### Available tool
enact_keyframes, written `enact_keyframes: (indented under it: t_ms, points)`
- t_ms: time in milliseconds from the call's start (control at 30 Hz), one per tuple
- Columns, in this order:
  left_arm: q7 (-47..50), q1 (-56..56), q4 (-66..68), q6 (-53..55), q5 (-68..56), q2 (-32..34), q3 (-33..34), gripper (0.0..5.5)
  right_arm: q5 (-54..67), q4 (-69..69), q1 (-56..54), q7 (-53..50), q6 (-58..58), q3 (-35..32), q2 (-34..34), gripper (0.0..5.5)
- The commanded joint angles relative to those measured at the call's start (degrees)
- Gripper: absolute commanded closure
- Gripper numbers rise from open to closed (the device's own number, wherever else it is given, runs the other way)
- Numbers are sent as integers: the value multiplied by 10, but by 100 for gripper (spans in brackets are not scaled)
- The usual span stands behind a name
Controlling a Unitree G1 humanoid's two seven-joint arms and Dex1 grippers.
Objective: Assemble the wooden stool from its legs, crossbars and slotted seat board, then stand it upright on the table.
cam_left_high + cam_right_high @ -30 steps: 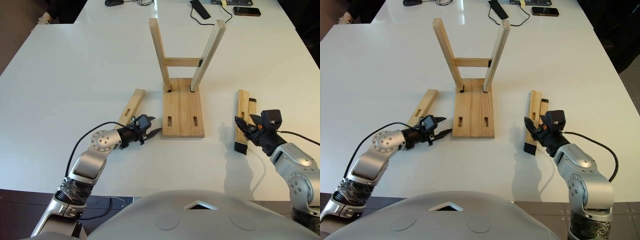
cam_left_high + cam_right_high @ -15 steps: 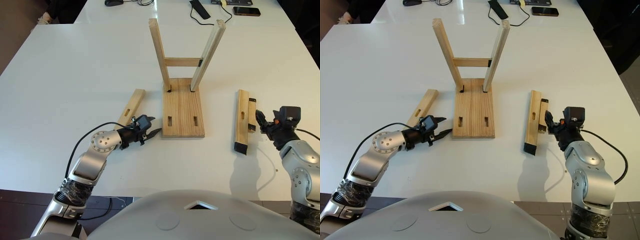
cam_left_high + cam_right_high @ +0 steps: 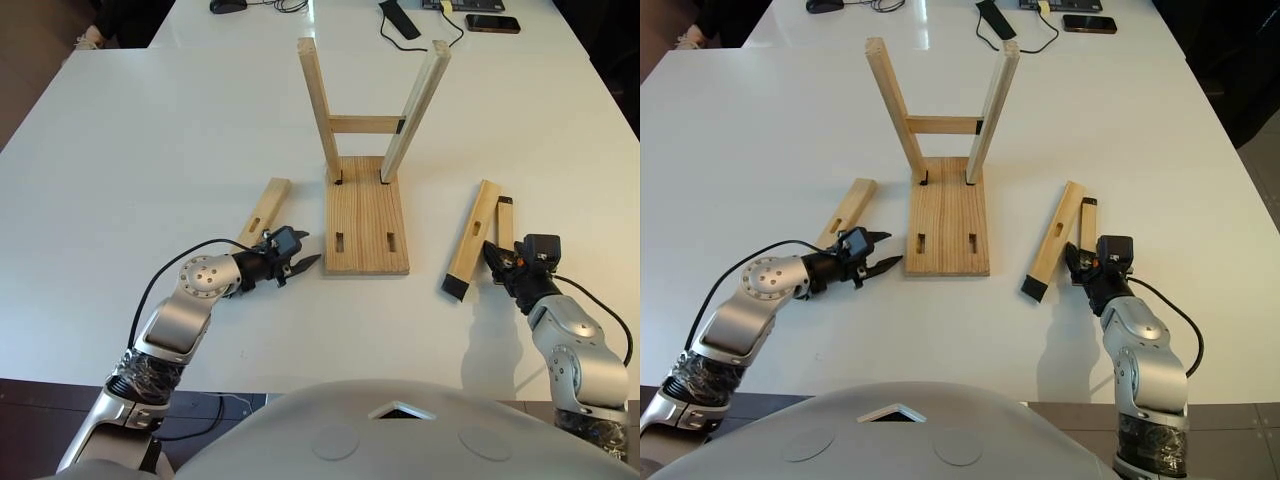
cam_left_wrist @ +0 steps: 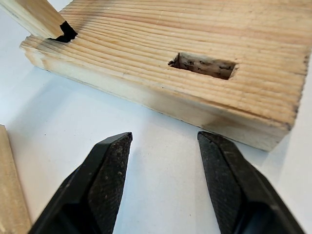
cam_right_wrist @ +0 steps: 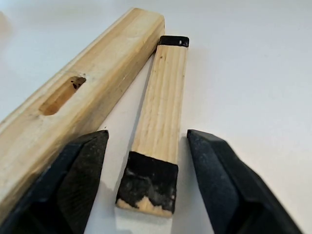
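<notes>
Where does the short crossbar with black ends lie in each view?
Left eye view: crossbar, right of the seat board, just ahead of the right gripper.
Right eye view: crossbar, same place.
Right wrist view: crossbar in the middle, between the open jaws.
Left wrist view: not in it.
Shared landmark: the slotted loose leg beside it.
</notes>
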Motion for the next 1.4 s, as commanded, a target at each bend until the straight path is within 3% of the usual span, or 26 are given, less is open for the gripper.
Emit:
enact_keyframes:
  t_ms: [33,267,467,633,733,833,1067,1133,1267,1400]
  points:
    - [-1,-3,0,8,6,6,2,300,-8,69,35,-9,38,-14,4,251]
    - [8,-10,-6,21,-8,5,30,302,-7,75,42,-9,48,-22,8,336]
    - [11,-43,-35,73,-64,9,106,302,7,59,21,-12,46,-36,11,418]
    - [24,-93,-70,117,-98,16,158,302,17,32,-22,-15,18,-71,-6,418]
    - [29,-125,-98,144,-124,8,168,302,15,-13,-76,15,-29,-86,-54,418]
    - [4,-151,-163,238,-253,-3,195,302,120,-92,-160,90,-25,-102,-87,418]
    - [35,-263,-151,407,-560,-39,254,302,554,-184,-272,204,114,-100,-172,418]
    - [45,-288,-131,424,-612,-50,258,302,620,-175,-296,216,130,-87,-186,418]
    - [81,-319,-108,445,-691,-60,256,243,715,-154,-342,216,148,-56,-205,418]
    - [94,-341,-109,443,-748,-56,252,240,751,-142,-366,204,155,-11,-211,418]
